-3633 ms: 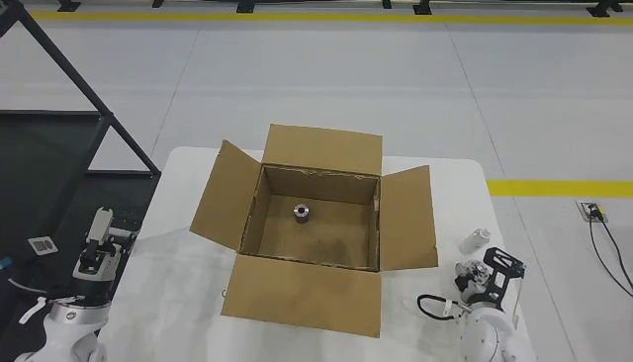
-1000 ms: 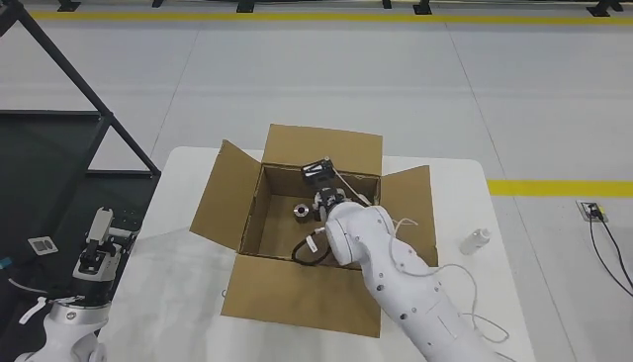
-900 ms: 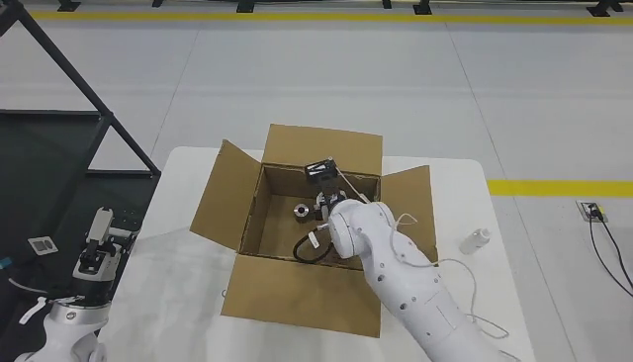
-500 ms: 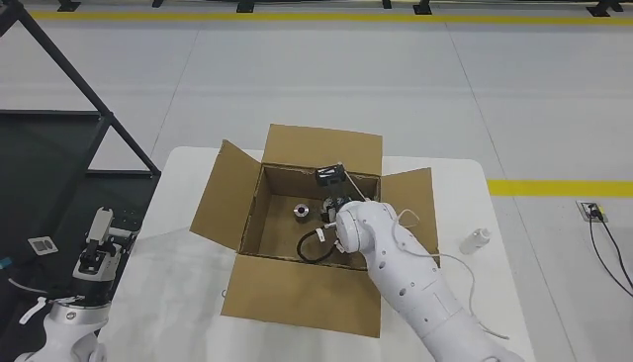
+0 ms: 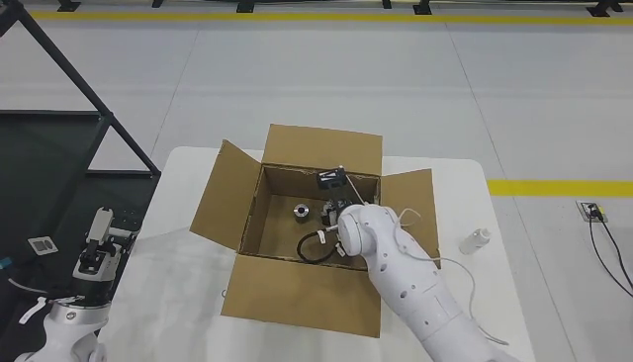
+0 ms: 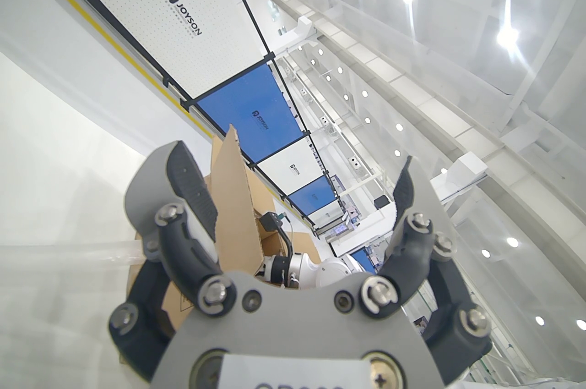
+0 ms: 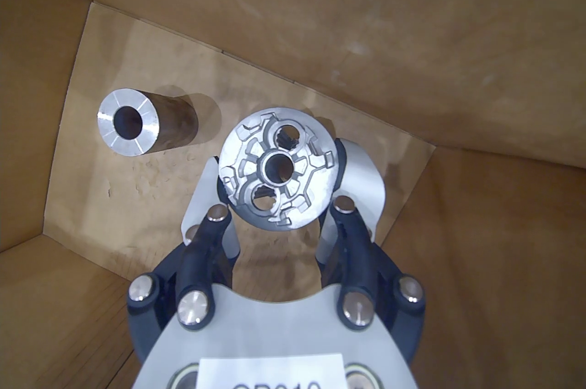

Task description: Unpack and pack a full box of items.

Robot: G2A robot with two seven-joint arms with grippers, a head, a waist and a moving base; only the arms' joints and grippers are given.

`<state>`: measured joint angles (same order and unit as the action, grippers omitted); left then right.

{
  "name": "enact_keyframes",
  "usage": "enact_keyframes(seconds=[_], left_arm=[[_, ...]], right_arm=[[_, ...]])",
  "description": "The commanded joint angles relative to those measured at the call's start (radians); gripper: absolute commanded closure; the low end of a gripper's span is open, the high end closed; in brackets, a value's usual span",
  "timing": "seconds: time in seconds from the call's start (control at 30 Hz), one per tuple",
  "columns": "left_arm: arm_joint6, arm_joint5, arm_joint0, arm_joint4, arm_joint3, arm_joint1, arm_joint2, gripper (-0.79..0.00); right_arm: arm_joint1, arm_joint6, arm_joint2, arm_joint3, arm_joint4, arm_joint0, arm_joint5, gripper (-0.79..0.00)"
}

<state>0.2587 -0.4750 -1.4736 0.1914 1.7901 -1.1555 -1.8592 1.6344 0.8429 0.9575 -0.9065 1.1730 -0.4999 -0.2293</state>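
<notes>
An open cardboard box (image 5: 321, 150) stands on the white table (image 5: 178, 263). A metal cylinder with a bore (image 5: 301, 211) (image 7: 137, 124) stands upright on the box floor. My right arm is down inside the box, just right of the cylinder. Its gripper (image 7: 281, 180) is opening around a round metal disc with holes and raised ribs (image 7: 270, 143), inside the box and apart from the cylinder. My left gripper (image 5: 107, 231) (image 6: 295, 171) sits off the table's left edge, pointing upward, open, with nothing between its fingers.
A small white bottle (image 5: 477, 240) lies on the table right of the box. The box's four flaps are folded outward; the left flap (image 6: 233, 198) rises close to my left gripper. A black frame (image 5: 89, 105) stands at the far left.
My right arm came from the table's front right into the box. Over the last second it drifted slightly right, away from the cylinder. The left arm has not moved.
</notes>
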Motion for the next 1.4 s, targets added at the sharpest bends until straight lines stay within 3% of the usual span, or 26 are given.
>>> enact_keyframes(seconds=[0.0, 0.07, 0.1, 0.27, 0.43, 0.6, 0.73, 1.1, 1.37], left_arm=[[0.000, 0.000, 0.000, 0.000, 0.000, 0.000, 0.000, -0.785], [0.000, 0.000, 0.000, 0.000, 0.000, 0.000, 0.000, -0.785], [0.000, 0.000, 0.000, 0.000, 0.000, 0.000, 0.000, -0.785], [0.000, 0.000, 0.000, 0.000, 0.000, 0.000, 0.000, -0.785], [0.000, 0.000, 0.000, 0.000, 0.000, 0.000, 0.000, -0.785], [0.000, 0.000, 0.000, 0.000, 0.000, 0.000, 0.000, -0.785], [0.000, 0.000, 0.000, 0.000, 0.000, 0.000, 0.000, -0.785], [0.000, 0.000, 0.000, 0.000, 0.000, 0.000, 0.000, -0.785], [0.000, 0.000, 0.000, 0.000, 0.000, 0.000, 0.000, -0.785]], right_arm=[[-0.002, 0.001, 0.004, -0.015, 0.007, -0.010, -0.001, -0.372], [-0.004, 0.004, 0.010, -0.031, 0.014, -0.020, 0.000, -0.403], [-0.005, 0.008, 0.013, -0.039, 0.019, -0.025, -0.001, -0.502], [-0.012, 0.017, 0.029, -0.081, 0.042, -0.050, -0.002, -0.665], [-0.018, 0.024, 0.046, -0.122, 0.061, -0.073, 0.000, -0.739], [-0.030, 0.012, 0.073, -0.231, 0.083, -0.130, 0.012, -0.754], [-0.050, 0.010, 0.108, -0.415, 0.130, -0.230, 0.029, -0.785], [-0.116, -0.092, 0.320, -1.130, 0.351, -0.705, 0.029, -0.785], [-0.133, -0.240, 0.535, -1.308, 0.263, -0.939, 0.015, -0.785]])
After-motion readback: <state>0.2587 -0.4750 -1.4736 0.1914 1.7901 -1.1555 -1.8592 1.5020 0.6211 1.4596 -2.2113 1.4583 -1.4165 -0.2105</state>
